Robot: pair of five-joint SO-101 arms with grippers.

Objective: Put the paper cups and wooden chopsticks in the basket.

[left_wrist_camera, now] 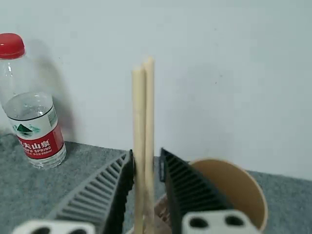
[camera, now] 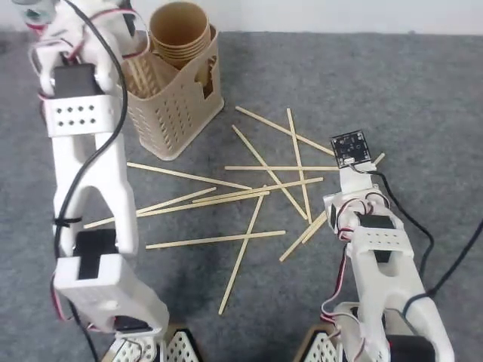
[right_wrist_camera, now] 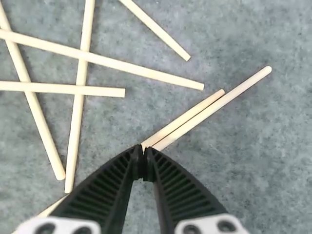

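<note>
Paper cups (camera: 179, 34): nested in one stack, standing mouth-up inside the basket (camera: 177, 113).
Chopstick pair (left_wrist_camera: 144, 107): two sticks side by side, upright, between the opening jaws of the left gripper (left_wrist_camera: 146, 156), directly above the basket and just beside the cup rim.
Loose chopsticks (camera: 200, 241): about a dozen lying flat on the grey carpet (camera: 377, 75), spread outward from the foot of the basket, several crossing one another.
Right gripper (right_wrist_camera: 143, 161): low over the carpet, on the far edge of the scatter from the basket; jaws pressed together, tips at the middle of two parallel sticks (right_wrist_camera: 234, 92). They do not pinch those sticks.
Left arm (camera: 83, 151): runs alongside the basket and covers part of its rim.
Water bottle (left_wrist_camera: 31, 112): red cap, upright, beyond the basket against the white wall (left_wrist_camera: 219, 73).
</note>
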